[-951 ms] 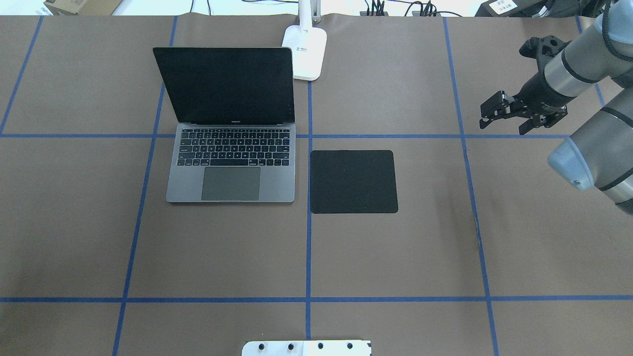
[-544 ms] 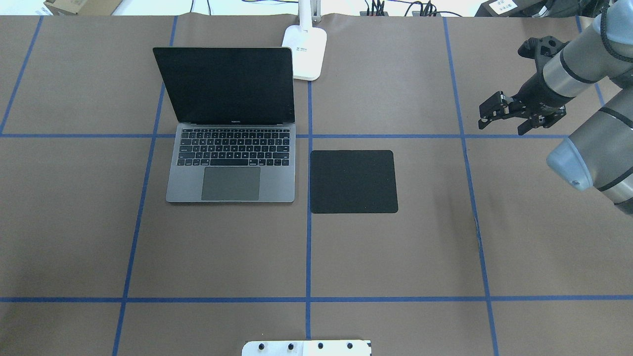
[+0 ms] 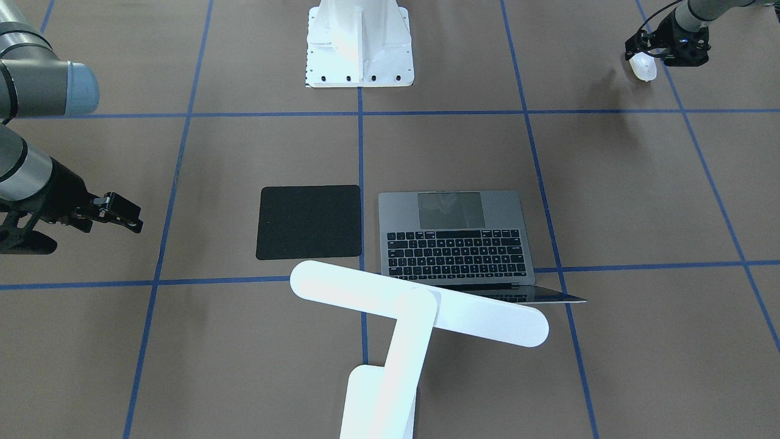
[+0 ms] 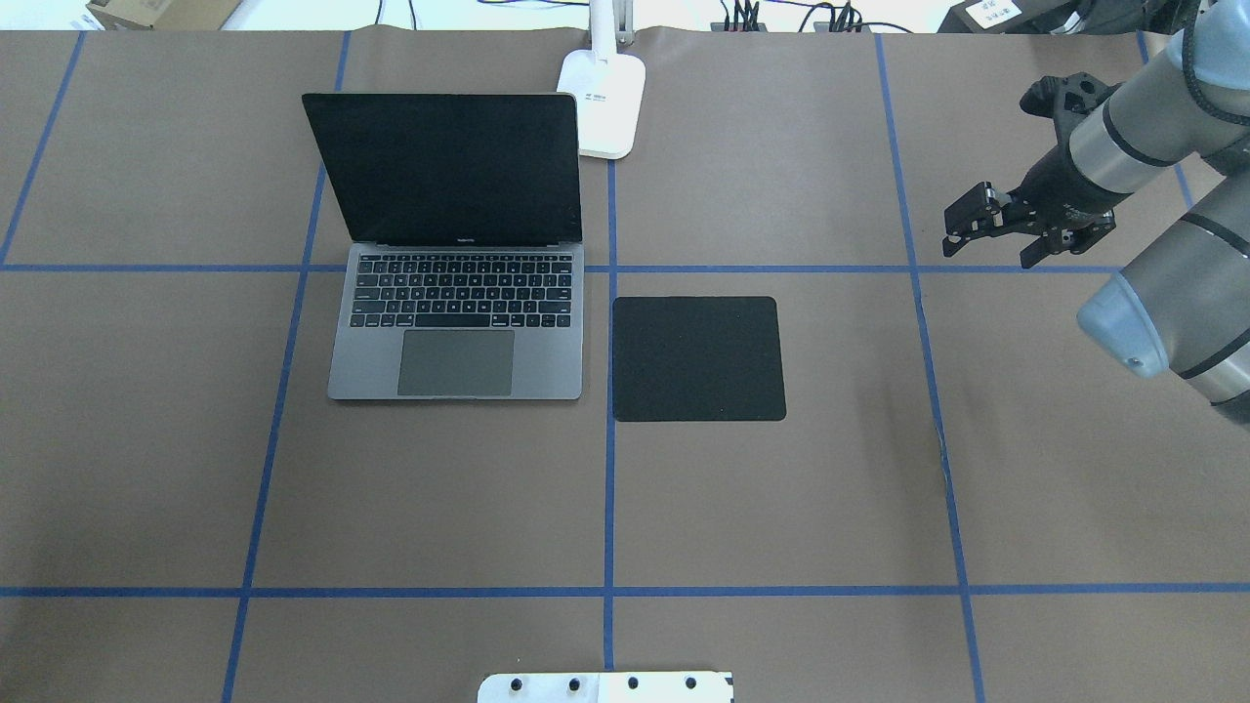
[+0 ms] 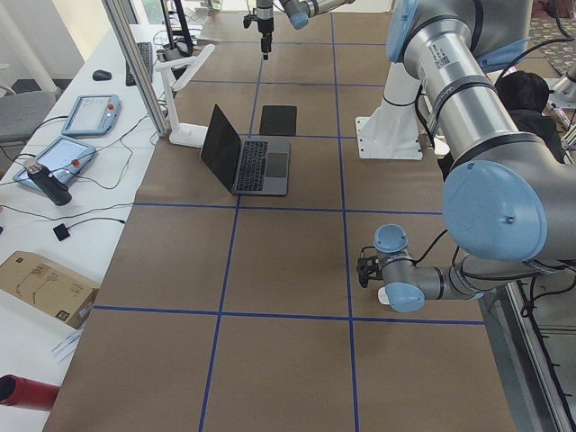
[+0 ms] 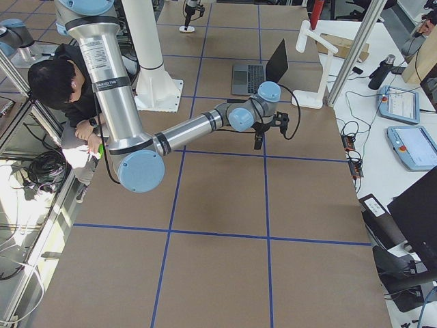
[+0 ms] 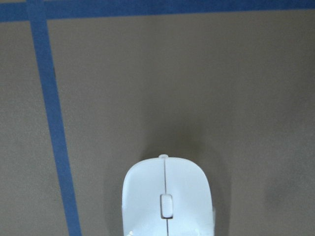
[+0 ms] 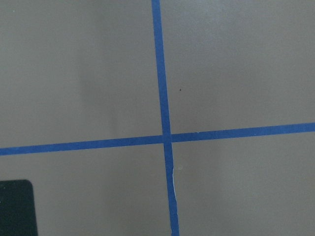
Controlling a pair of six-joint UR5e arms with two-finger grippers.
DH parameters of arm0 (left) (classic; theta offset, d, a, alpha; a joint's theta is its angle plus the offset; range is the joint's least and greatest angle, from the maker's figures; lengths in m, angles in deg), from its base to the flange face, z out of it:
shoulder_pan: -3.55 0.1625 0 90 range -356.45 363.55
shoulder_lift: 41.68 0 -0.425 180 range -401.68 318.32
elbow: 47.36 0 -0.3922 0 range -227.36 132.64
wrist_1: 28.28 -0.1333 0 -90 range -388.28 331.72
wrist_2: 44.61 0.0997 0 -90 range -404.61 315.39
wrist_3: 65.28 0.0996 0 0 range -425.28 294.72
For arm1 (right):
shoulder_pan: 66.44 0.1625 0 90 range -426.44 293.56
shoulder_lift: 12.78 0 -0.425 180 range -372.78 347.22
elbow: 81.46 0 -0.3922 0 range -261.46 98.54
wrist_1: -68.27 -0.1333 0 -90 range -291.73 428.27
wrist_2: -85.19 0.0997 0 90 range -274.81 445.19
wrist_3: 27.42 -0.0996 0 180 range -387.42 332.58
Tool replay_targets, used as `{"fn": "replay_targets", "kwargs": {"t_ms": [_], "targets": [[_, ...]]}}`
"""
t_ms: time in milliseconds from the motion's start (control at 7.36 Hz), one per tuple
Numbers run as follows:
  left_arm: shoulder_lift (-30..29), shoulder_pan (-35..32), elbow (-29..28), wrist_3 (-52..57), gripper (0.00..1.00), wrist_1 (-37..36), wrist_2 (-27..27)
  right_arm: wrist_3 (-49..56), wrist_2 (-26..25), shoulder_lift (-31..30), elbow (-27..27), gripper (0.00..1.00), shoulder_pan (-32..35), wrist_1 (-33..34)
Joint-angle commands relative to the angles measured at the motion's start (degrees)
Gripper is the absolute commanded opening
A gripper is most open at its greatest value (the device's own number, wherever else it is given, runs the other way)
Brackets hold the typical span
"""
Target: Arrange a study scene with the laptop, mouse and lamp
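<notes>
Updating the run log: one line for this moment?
laptop open; lamp beside it; mouse at left gripper, off black mat; right gripper open, empty

1. Your near arm, the right one, stretches from the robot's side out over the table. The right gripper points down, close to a blue tape line. You cannot tell from here how its jaws stand.
2. Beyond it the laptop stands open, with the lamp just beside it, nearer the table's outer edge.
3. Far off, the left gripper points down at the far end.
4. A person in black leans in near the white pedestal.
</notes>
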Motion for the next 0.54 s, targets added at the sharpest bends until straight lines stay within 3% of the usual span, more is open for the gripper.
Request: {"fn": "replay_targets", "kwargs": {"t_ms": [0, 408], "targets": [[-0.27, 1.21, -0.17, 0.0, 1.0, -0.13, 0.46, 0.0, 0.0, -0.03, 0.0, 1.0, -0.09, 0.0], [-1.15, 1.91, -1.66, 0.0, 1.0, -0.22, 0.81, -0.09, -0.09, 0.24, -0.09, 1.0, -0.09, 0.0]]}}
